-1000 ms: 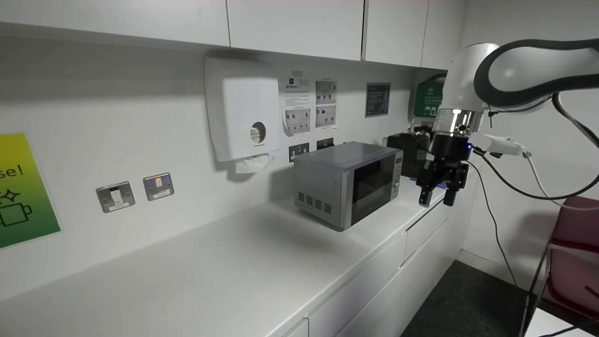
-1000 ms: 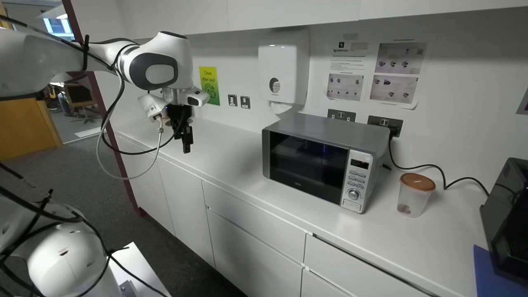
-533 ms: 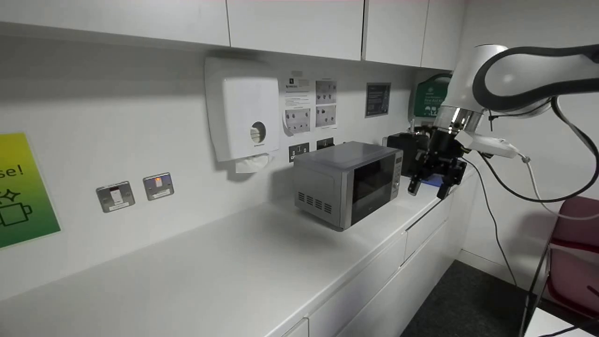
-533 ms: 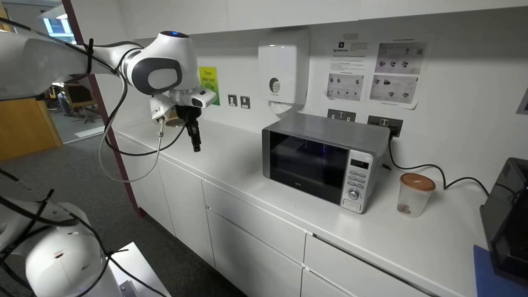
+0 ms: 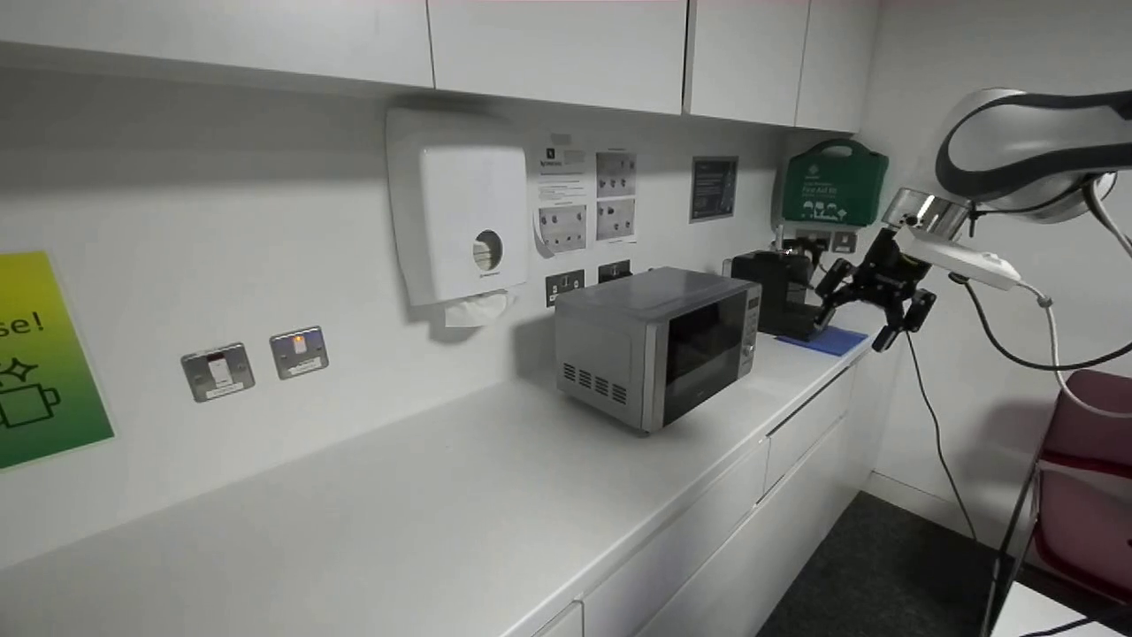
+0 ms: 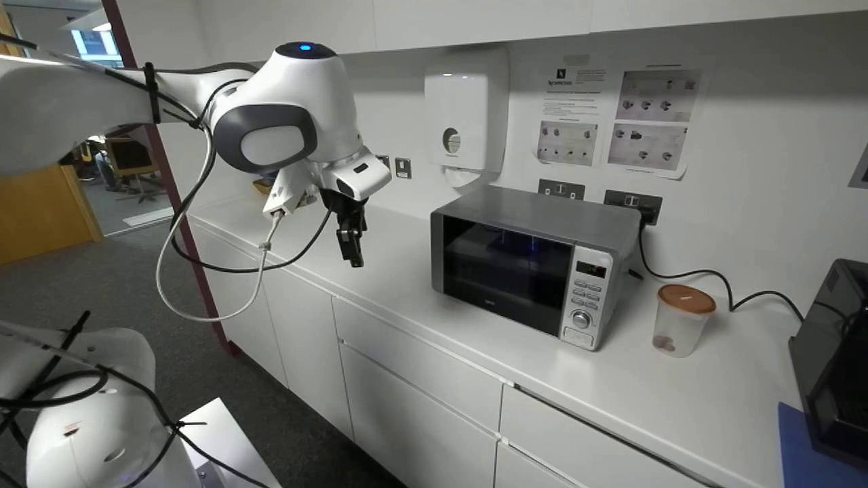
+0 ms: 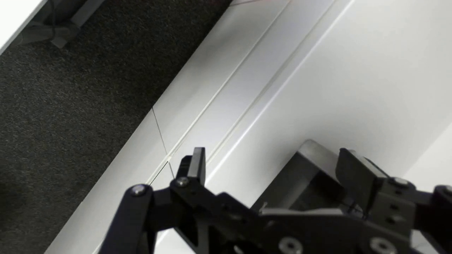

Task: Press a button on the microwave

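The grey microwave (image 5: 606, 354) stands on the white counter and also shows in an exterior view (image 6: 542, 210) with its dark glass door (image 6: 502, 274) to the front. Its control strip (image 6: 587, 291) on the right has small buttons, a display and a round silver knob (image 6: 580, 319). My gripper (image 5: 853, 326) is open and empty, tilted, in the air in front of the microwave, apart from it. In the other camera angle the gripper (image 6: 354, 261) hangs left of the door. In the wrist view (image 7: 272, 155) part of the microwave (image 7: 287, 180) shows between the spread fingers; the control strip is hidden there.
A white towel dispenser (image 6: 468, 112) hangs above the counter (image 5: 424, 522), below wall cabinets (image 5: 557, 53). A tub with an orange lid (image 6: 686, 299) stands right of the microwave. A black appliance (image 5: 774, 292) and a blue mat (image 5: 831, 341) lie further along.
The arm has moved and the hand has tilted: rightward in both exterior views, nearer the microwave's front in one of them. The gripper stays open. The microwave has not moved.
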